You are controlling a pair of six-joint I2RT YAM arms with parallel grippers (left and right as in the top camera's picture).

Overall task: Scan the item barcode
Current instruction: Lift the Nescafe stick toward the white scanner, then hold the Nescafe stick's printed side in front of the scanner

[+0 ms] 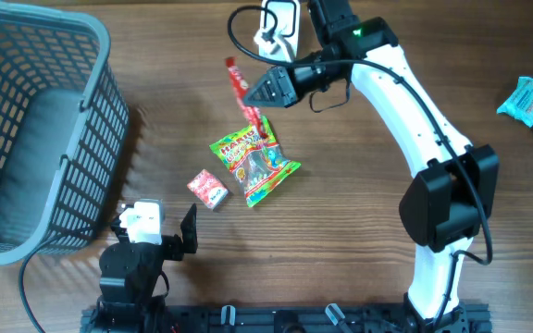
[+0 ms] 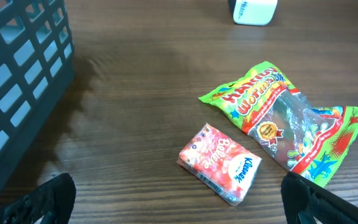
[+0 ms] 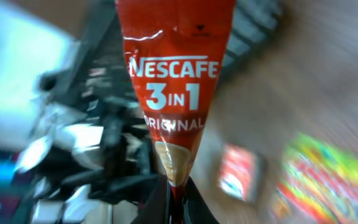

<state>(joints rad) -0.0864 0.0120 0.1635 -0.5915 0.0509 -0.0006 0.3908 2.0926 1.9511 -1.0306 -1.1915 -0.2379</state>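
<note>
Brown wooden desk (image 1: 359,231), scanner (image 1: 281,26) at the far edge. Right jaws clamp the sachet (image 1: 237,81) by its middle near it; left jaws gape idle. It might droop, barcode missing the scanner.

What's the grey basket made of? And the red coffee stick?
The basket looks like hard matte grey plastic, moulded into an open lattice. The red Nescafe stick, pinched in the right claw, seems thin glossy plastic or foil film: light glints off it.
</note>
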